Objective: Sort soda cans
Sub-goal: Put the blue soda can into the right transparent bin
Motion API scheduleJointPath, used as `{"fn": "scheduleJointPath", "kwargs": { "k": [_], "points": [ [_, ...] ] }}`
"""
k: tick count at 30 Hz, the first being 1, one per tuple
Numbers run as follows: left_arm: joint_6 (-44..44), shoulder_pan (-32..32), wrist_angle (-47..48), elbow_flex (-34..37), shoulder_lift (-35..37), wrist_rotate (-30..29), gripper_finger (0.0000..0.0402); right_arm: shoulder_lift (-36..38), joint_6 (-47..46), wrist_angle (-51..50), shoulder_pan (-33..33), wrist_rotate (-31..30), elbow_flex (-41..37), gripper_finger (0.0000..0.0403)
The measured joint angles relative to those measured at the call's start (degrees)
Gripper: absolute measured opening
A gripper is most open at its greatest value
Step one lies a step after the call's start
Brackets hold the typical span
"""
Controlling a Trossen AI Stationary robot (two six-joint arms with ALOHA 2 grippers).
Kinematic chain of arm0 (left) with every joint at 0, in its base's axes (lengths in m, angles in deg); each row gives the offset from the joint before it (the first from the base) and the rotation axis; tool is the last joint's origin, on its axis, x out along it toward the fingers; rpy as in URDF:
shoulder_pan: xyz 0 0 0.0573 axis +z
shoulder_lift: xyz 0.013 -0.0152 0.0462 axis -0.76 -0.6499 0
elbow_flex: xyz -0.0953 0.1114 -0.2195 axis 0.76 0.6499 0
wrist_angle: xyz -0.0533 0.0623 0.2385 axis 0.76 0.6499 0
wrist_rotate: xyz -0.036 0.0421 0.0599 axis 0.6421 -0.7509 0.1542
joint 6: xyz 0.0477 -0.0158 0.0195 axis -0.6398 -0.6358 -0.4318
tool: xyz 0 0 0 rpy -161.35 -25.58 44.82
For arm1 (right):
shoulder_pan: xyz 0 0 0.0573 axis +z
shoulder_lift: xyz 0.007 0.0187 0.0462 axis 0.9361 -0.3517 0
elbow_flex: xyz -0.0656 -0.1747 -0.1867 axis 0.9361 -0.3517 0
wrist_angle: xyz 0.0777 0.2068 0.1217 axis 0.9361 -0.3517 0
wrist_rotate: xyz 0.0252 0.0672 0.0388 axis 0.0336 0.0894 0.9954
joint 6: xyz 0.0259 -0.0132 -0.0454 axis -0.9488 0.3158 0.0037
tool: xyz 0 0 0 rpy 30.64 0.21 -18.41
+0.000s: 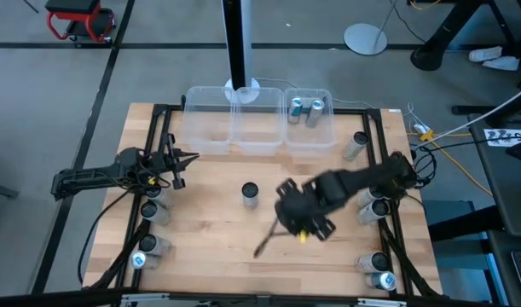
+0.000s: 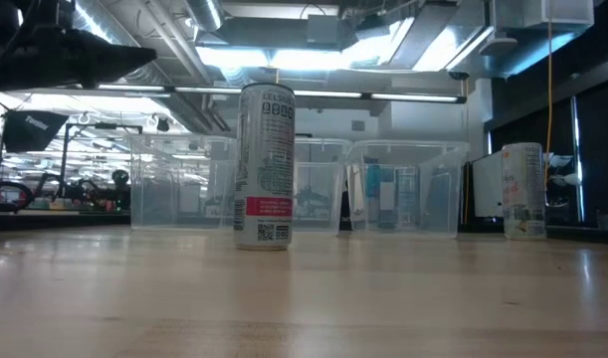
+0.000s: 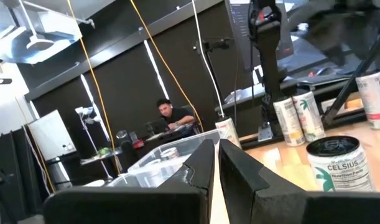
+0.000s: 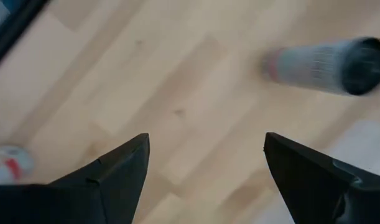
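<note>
One silver soda can with a dark top stands upright on its base mid-table; the low view shows it in front of the bins, and it appears in the right wrist view. Two teal-topped cans sit in the rightmost clear bin. More cans stand along the left edge and the right edge. My right gripper is open above bare wood, to the right of and nearer than the middle can. My left gripper is shut and waits near the left edge.
Three clear plastic bins line the far edge; the left and middle ones look empty. A black frame rail runs down each side of the table among the cans there. A person sits in the room beyond.
</note>
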Motion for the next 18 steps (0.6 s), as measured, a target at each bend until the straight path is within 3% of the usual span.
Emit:
{"fn": "scheduleJointPath", "kwargs": {
  "k": [18],
  "points": [
    [4.9, 0.0, -3.4, 0.0, 0.0, 0.0, 0.0017, 0.0, -35.7, -0.1, 23.7, 1.1, -8.3, 0.0317]
  ]
}}
